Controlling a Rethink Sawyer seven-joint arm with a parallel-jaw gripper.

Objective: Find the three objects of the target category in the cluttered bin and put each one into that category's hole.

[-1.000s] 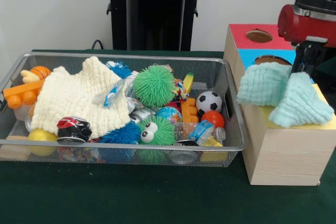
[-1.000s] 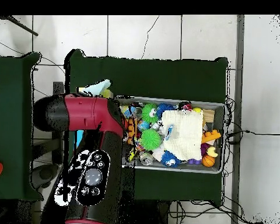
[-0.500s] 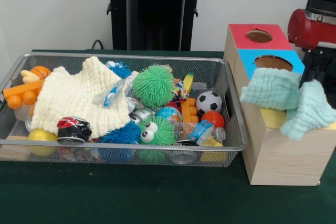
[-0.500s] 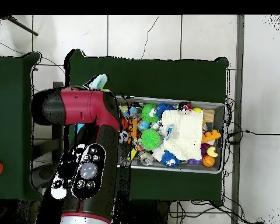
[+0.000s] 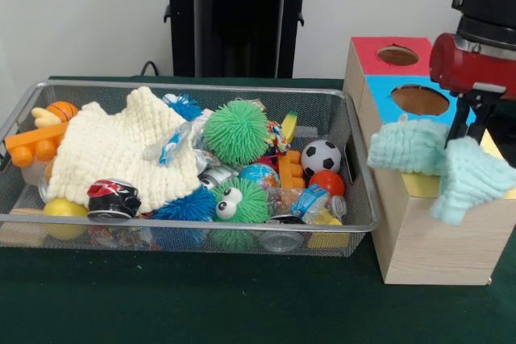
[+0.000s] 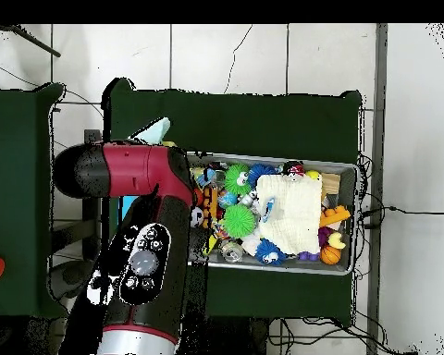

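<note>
Evidently closed on the mint cloth (image 5: 411, 147): gripper (image 5: 469, 130) hung over the yellow end (image 5: 419, 185) of the wooden box (image 5: 435, 239), dark fingers (image 5: 457, 118) sunk into the bunched middle of the fabric, tips hidden by it. Draped in two lobes, one resting on the box top, the other spilling over the front edge and down the wooden face. Showed only as a pale corner (image 6: 156, 129) beside the red arm (image 6: 142, 268) from overhead. Could not make out any yellow hole, covered as it was by the cloth; blue hole (image 5: 419, 100) and red hole (image 5: 397, 55) lay open behind. Judged the risk plain enough: if let go like that, likely to settle across the opening or slide off the front edge onto the table, pulled by the overhanging lobe. Might also snag on a finger on the way up and lift back out. Needed pushing well down into the hole first. Left a cream cloth (image 5: 113, 155) spread over toys in the wire bin (image 5: 201, 219), possibly another of the kind, awkward to pinch without catching a neighbour.
</note>
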